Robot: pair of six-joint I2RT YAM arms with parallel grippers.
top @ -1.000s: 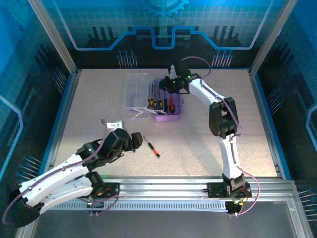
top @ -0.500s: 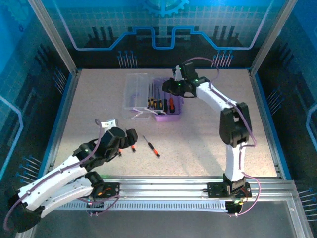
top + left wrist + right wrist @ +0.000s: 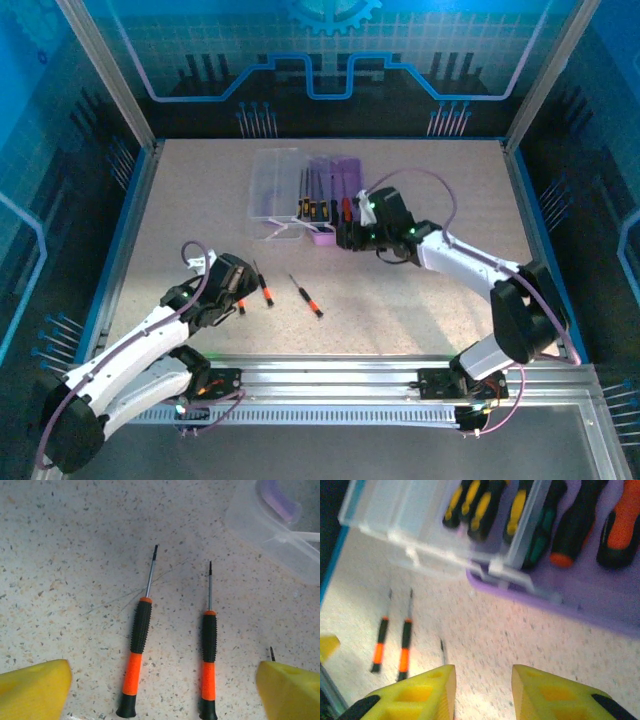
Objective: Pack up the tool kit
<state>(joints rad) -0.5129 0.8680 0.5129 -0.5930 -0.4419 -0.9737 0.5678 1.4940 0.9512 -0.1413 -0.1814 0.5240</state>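
The purple case (image 3: 345, 180) of the tool kit lies open at the table's back, its clear lid (image 3: 275, 182) folded out to the left. Yellow, green and red-handled screwdrivers (image 3: 547, 522) sit in the case (image 3: 585, 607). Two orange-black screwdrivers (image 3: 136, 655) (image 3: 208, 655) lie side by side on the table, between the wide-apart fingers of my open left gripper (image 3: 162, 695), untouched. A third screwdriver (image 3: 306, 297) lies further right. My right gripper (image 3: 482, 690) hovers just in front of the case, open with nothing between its fingers.
The speckled table (image 3: 420, 300) is fenced by a blue rim and metal posts. The lid's latch tab (image 3: 283, 231) sticks out toward the loose screwdrivers. In the right wrist view, the loose screwdrivers (image 3: 405, 650) lie left of the gripper.
My right gripper came from over the case's far side down to its near edge, jaws widening. My left gripper drew back to the left, uncovering the two screwdrivers.
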